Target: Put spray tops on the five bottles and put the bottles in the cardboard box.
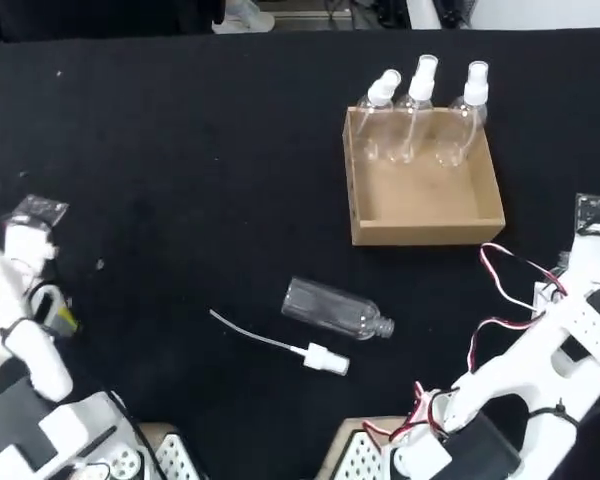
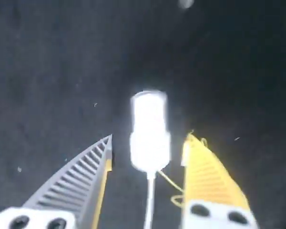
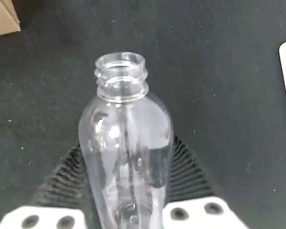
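Three clear bottles with white spray tops (image 1: 417,110) stand along the far wall of the cardboard box (image 1: 425,228). A fourth clear bottle (image 1: 335,310) lies uncapped on the black table, with a loose spray top (image 1: 325,358) and its long tube just in front of it. My right gripper (image 3: 128,148) is shut on another uncapped bottle (image 3: 124,143), whose open neck points up towards the camera. My left gripper (image 2: 148,138) is open, and a white spray top (image 2: 150,129) sits between its grey and yellow fingers with a gap on each side.
Both arms sit at the table's near edge, one (image 1: 25,340) at the left and one (image 1: 550,370) at the right with loose red and white wires. A small printed card lies at the right side. The box's near half has free room.
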